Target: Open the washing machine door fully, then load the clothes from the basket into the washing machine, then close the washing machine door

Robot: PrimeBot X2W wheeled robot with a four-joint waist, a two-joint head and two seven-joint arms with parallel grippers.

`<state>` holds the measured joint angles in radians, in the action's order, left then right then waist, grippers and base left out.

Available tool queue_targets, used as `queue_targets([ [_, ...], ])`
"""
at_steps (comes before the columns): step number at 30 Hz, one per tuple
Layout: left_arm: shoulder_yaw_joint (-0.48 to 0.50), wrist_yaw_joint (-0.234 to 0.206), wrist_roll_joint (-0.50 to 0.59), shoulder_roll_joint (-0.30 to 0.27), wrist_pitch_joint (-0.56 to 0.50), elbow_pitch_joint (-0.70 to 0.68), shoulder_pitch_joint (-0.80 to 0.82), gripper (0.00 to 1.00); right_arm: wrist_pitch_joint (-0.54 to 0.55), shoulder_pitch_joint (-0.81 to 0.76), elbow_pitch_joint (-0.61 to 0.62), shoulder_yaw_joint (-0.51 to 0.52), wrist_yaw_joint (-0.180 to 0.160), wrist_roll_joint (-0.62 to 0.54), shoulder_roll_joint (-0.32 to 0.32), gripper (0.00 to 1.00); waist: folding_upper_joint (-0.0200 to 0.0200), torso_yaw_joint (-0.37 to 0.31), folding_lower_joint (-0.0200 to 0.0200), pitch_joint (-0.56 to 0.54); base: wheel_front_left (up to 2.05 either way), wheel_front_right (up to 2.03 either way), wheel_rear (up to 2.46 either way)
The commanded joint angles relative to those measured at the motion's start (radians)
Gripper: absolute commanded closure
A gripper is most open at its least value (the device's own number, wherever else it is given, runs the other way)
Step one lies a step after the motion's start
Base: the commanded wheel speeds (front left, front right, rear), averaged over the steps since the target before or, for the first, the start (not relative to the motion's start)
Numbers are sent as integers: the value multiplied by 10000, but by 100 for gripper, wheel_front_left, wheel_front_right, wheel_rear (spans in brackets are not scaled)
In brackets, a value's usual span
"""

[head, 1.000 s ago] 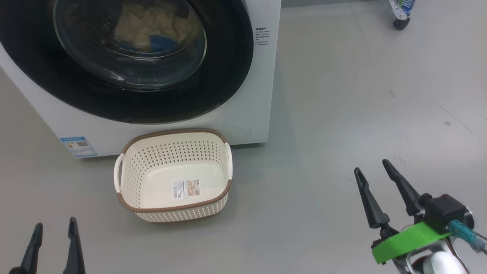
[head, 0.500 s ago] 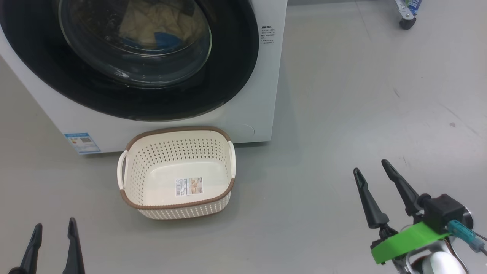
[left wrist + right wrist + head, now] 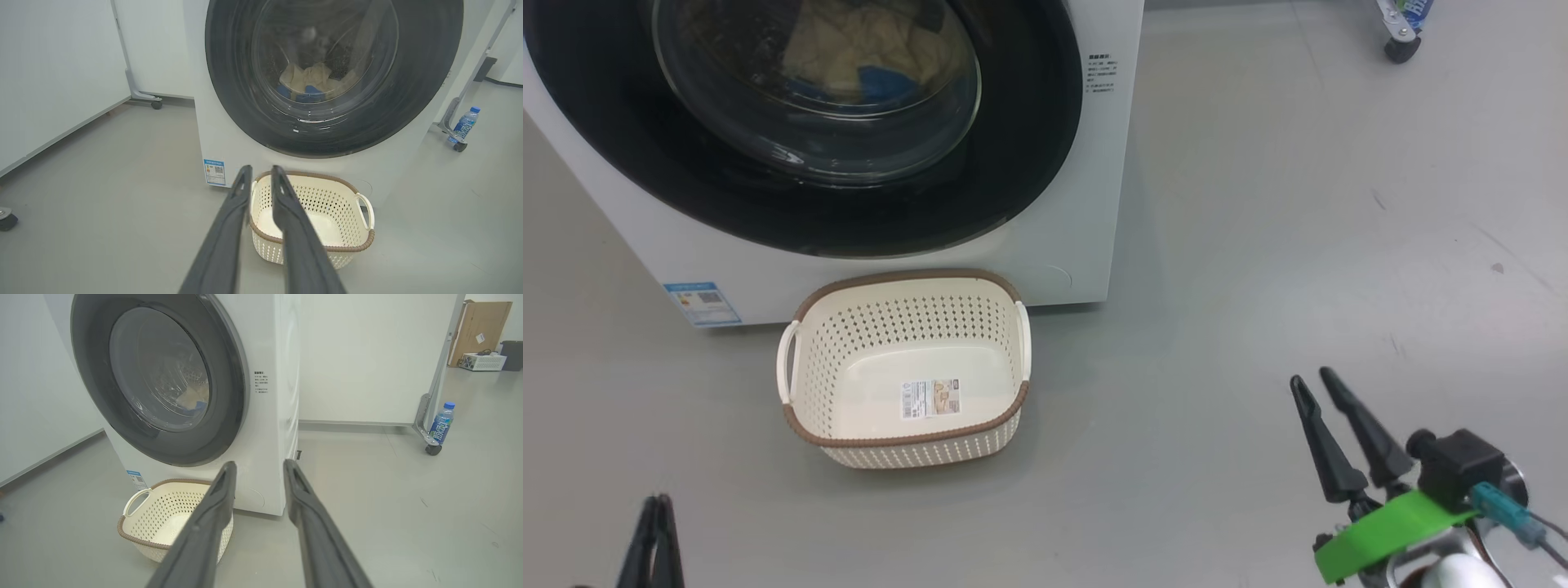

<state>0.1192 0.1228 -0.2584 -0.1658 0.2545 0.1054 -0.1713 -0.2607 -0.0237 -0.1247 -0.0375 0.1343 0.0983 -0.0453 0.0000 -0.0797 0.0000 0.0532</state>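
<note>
Two grippers sit low in the head view, both well apart from the machine. The left gripper (image 3: 658, 502) is at the bottom left corner, fingers nearly together with nothing between them. The right gripper (image 3: 1311, 377) is at the lower right, fingers parted and likewise empty. On the grey floor stands the basket (image 3: 907, 327), just in front of the washing machine (image 3: 1086, 204) and bare inside except for its label (image 3: 929, 398). The washing machine door (image 3: 1021, 163) lies flush against the white front. Behind its glass the clothes (image 3: 866, 49) show as a pale yellow heap with a blue patch. Judging by that, the loading is done and the door is closed, which would explain why neither arm reaches for anything.

The left wrist view looks along the left fingers and shows a narrow gap between their tips, which the steep head angle hides. It takes in more of the round of the door, cropped at the top here as in the head view, with the clothes low in the drum. Off to the right a water bottle (image 3: 463, 126) stands by a wheeled frame foot.

The right wrist view comes from the side. Its own fingers stand wider apart, gripping nothing. It adds the machine's side face and the door rim meeting the front panel. No gap shows there, though whether the latch has caught cannot be told.
</note>
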Motion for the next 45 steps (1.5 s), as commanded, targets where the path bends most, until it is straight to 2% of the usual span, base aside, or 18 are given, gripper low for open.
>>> queue_targets([
  [1,-37,0,-5,85,-6,172,-15,100,0,-61,-161,-21,0,5,13,100,0,1,0,0,0,0,0],
  [45,-64,27,-4645,513,-1275,706,942,100,1011,329,-604,155,-12,5486,-245,100,0,275,0,-172,0,0,0],
])
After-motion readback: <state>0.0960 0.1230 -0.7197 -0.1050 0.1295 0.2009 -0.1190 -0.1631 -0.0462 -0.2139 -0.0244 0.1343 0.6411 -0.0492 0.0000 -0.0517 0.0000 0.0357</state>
